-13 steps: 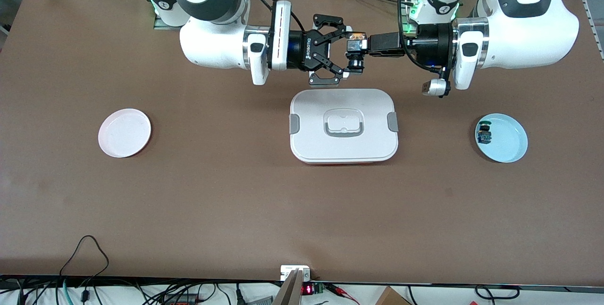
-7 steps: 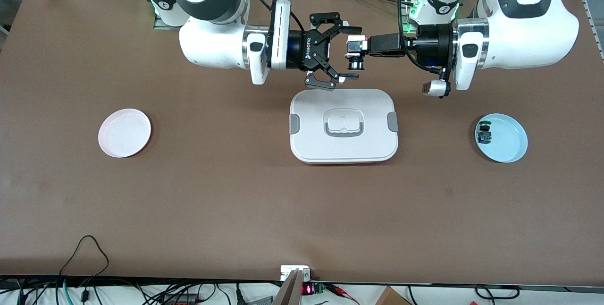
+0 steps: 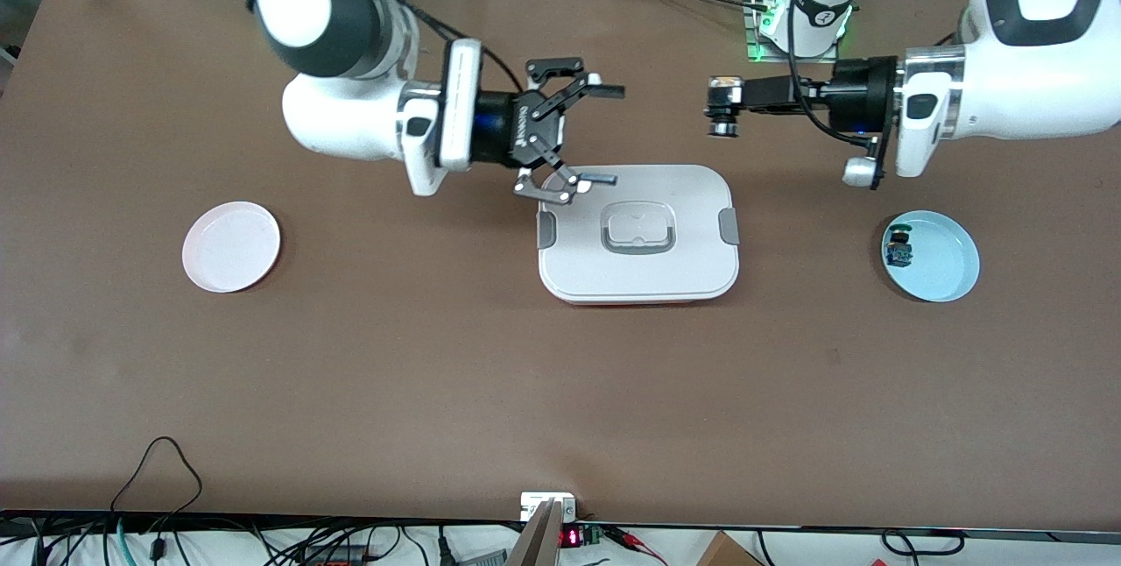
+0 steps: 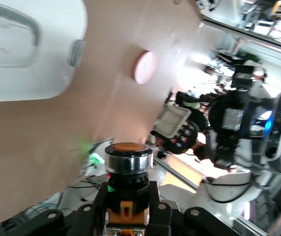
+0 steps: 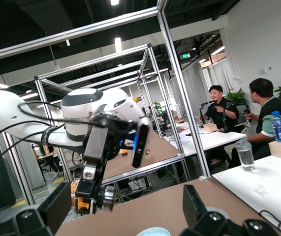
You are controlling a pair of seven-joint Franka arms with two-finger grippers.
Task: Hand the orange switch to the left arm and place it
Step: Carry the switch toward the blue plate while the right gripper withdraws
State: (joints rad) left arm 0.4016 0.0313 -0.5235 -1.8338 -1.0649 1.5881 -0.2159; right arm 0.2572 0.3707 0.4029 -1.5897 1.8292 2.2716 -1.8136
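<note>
The orange switch (image 3: 723, 113) is a small black block with orange parts and a silver ring. My left gripper (image 3: 723, 100) is shut on it in the air, above the table between the box and the left arm's base. In the left wrist view the switch (image 4: 128, 164) sits clamped between the black fingers (image 4: 101, 204). My right gripper (image 3: 609, 134) is open and empty over the box's edge at the right arm's end. The right wrist view shows its spread fingers (image 5: 56, 206) and the switch (image 5: 92, 199) farther off. The white lidded box (image 3: 639, 272) stands mid-table.
A pink plate (image 3: 231, 246) lies toward the right arm's end. A light blue plate (image 3: 946, 272) toward the left arm's end holds a small dark component (image 3: 898, 251). The box (image 4: 27, 54) and pink plate (image 4: 144, 67) also show in the left wrist view.
The two grippers have drawn apart. The right gripper let the switch out from between its fingers and pulled back toward its own end. The left gripper, still holding the switch, pulled back toward its end.
</note>
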